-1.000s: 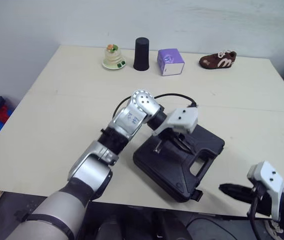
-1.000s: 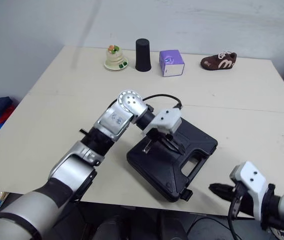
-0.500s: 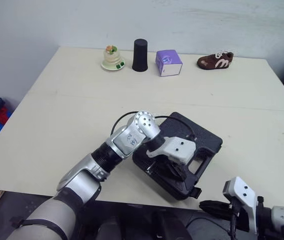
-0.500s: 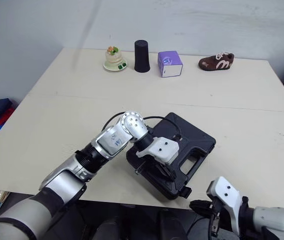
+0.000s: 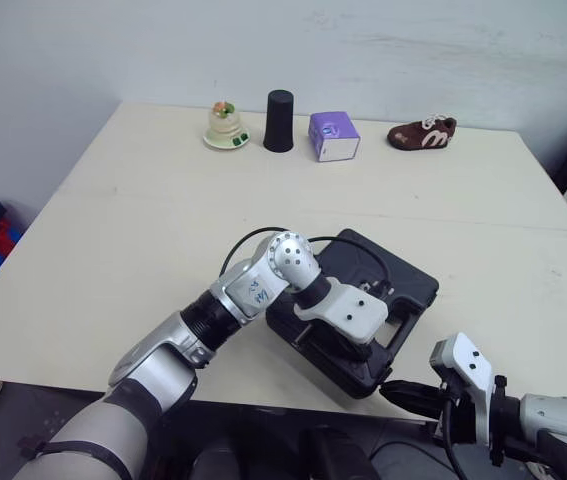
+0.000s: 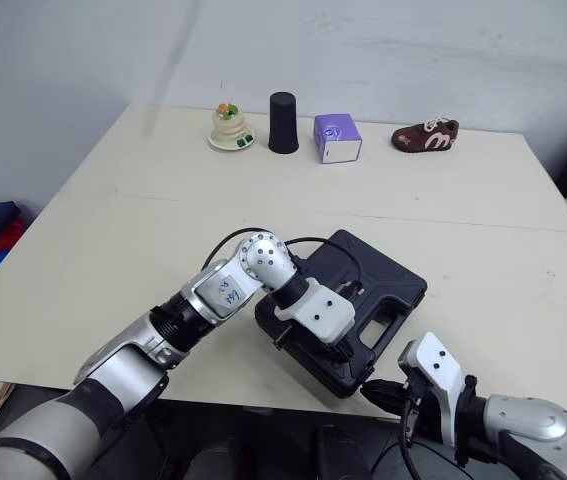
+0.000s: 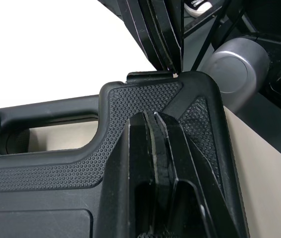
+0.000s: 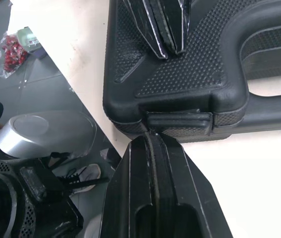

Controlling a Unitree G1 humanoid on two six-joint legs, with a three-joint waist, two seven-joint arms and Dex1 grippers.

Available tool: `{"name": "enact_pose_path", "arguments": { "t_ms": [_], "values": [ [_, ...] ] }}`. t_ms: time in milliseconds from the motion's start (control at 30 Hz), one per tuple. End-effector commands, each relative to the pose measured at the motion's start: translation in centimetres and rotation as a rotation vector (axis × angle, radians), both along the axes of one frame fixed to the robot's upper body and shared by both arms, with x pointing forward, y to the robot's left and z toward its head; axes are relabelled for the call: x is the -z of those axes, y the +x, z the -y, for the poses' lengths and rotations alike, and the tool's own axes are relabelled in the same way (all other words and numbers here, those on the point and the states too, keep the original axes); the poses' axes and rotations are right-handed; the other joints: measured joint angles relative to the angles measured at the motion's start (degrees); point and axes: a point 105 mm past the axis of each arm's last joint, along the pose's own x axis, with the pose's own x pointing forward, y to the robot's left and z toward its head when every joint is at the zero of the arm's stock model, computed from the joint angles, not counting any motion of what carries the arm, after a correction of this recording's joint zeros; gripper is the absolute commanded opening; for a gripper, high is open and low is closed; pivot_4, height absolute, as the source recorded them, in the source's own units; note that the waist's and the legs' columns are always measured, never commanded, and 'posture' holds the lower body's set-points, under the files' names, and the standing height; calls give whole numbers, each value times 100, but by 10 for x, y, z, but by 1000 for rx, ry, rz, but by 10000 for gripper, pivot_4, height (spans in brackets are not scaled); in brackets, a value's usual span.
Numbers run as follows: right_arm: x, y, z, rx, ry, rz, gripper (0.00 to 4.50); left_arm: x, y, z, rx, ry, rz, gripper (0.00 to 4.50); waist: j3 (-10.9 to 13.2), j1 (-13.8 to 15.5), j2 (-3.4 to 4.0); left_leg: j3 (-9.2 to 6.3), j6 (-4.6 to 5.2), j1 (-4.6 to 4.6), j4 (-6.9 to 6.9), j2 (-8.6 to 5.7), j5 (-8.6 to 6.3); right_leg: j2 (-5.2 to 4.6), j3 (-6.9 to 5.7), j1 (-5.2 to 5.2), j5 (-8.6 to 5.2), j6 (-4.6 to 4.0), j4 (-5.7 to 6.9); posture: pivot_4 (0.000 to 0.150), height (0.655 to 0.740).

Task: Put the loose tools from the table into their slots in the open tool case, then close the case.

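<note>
Your tool case (image 5: 408, 285) lies closed and diagonal on the worktop (image 5: 163, 200), handle facing near-right, with the left hand (image 7: 155, 119), fingers together, on its lid and the right hand (image 8: 152, 139), fingers together, at its latch (image 8: 180, 121).

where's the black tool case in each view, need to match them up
left eye view: tool case lies lower centre, lid shut.
right eye view: lower centre again.
left wrist view: its pebbled corner, seen close up.
right wrist view: its pebbled front edge and latch.
shared landmark: the case's handle.

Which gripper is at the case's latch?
The right gripper, shut, tips at the latch on the tool case front edge; the left gripper rests on its top.
</note>
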Motion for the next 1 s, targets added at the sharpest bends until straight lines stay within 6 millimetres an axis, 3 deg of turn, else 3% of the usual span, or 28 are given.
{"name": "enact_pose_path", "arguments": {
  "t_ms": [33,367,600,733,800,867,967,1000],
  "values": [
    [-24,6,-12,-64,28,145,0,44,6,-16,-69,194,-15,241,0,-1,0,0,0,0,0,0,0,0,0,0,0,0,0,1500,7383],
    [-6,9,7,-103,-160,164,0,42,6,-12,-80,184,-17,241,-6,23,-4,-2,5,-3,-12,-2,3,-2,0,0,2,0,-17,1500,7383],
    [-18,13,-6,-117,-67,224,0,43,7,-11,-89,182,-15,241,-8,12,-6,0,5,-6,-29,-4,2,-10,0,0,12,5,-44,1500,7383],
    [-37,17,-18,-97,68,236,0,44,6,-8,-95,175,-22,241,-8,-5,-10,1,3,-6,-40,-3,7,-11,0,1,25,0,-58,1500,7383],
    [-37,18,-13,-80,46,228,0,40,6,-7,-106,156,-51,241,-10,-18,-1,2,2,-6,-47,-2,9,-12,0,-1,28,-3,-63,1500,7383],
    [-33,21,0,-54,-42,238,0,27,7,-5,-142,92,-117,241,-9,-10,14,2,2,-6,-53,-2,9,-12,0,-3,27,-3,-70,1500,7383],
    [-42,21,19,35,-55,249,0,-39,1,2,-163,-209,-446,9513,5,9,45,3,4,-20,-53,-5,10,-12,-3,-32,29,0,-73,1500,7383],
    [-52,19,27,56,-22,248,3163,-63,1,-10,-153,-290,-548,13864,13,14,55,6,35,-51,-44,-8,30,-12,-3,-86,38,16,-50,1500,7383]
  ]
}}
